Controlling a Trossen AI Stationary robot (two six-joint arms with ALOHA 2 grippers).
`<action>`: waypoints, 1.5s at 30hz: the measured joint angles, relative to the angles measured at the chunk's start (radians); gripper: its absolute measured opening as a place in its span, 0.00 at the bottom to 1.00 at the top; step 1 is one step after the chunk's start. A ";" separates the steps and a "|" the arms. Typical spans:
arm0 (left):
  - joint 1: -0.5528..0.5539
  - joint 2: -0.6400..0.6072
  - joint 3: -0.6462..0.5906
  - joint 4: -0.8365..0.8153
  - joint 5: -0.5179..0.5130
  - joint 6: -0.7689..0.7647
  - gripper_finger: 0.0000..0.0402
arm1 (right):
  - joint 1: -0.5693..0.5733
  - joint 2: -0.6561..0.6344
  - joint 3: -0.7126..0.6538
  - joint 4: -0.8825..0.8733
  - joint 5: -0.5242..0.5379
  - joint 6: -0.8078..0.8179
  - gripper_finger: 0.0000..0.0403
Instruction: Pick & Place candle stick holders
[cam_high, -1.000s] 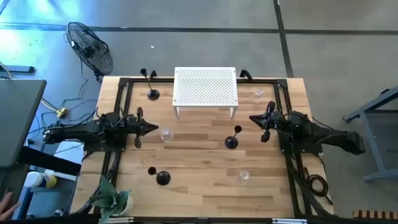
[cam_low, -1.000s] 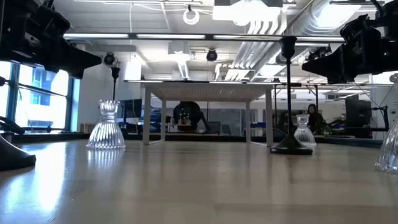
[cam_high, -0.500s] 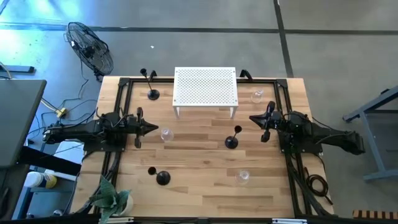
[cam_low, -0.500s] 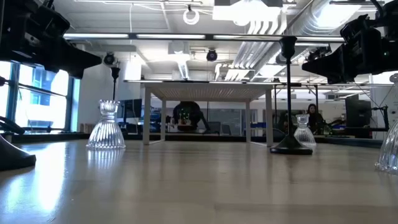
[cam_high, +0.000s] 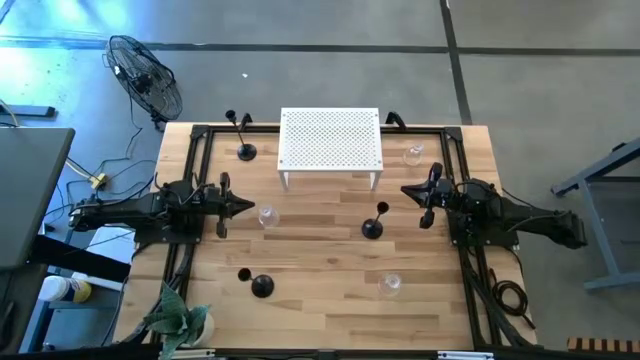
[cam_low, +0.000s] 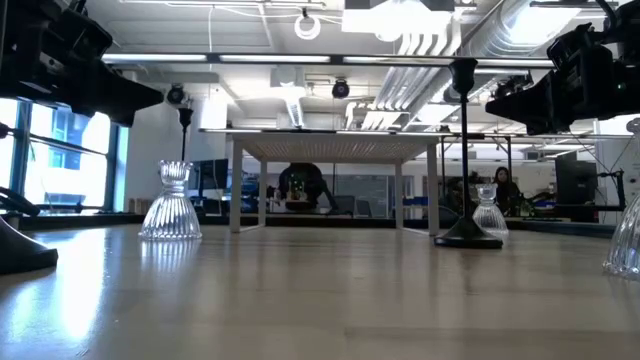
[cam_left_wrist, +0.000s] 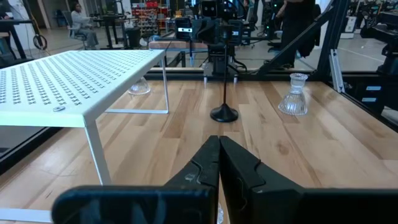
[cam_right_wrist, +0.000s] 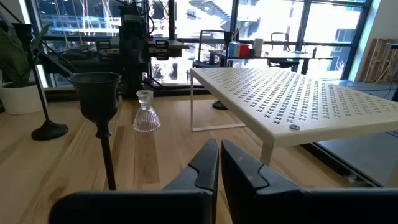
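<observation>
Three black candle stick holders stand upright on their round bases on the wooden table: one at the far left, one right of centre, one near the front left. My left gripper hovers shut and empty at the table's left side, pointing toward the centre; its fingers are closed together in the left wrist view. My right gripper hovers shut and empty at the right side, pointing left past the centre holder, whose cup shows close in the right wrist view. Its fingers are closed together.
A white perforated shelf stands on thin legs at the far middle. Three clear glass holders stand on the table: left of centre, far right, near right. A potted plant sits at the front left corner.
</observation>
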 joint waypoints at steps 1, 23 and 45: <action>0.000 0.000 0.000 0.000 0.000 0.000 0.01 | 0.000 0.000 0.000 0.000 0.000 0.000 0.03; 0.000 0.000 0.000 0.002 0.000 0.001 0.01 | 0.000 0.000 0.000 0.000 0.000 0.000 0.03; 0.000 0.000 0.000 0.037 -0.079 -0.074 0.00 | 0.000 -0.001 0.000 0.220 0.060 0.026 0.03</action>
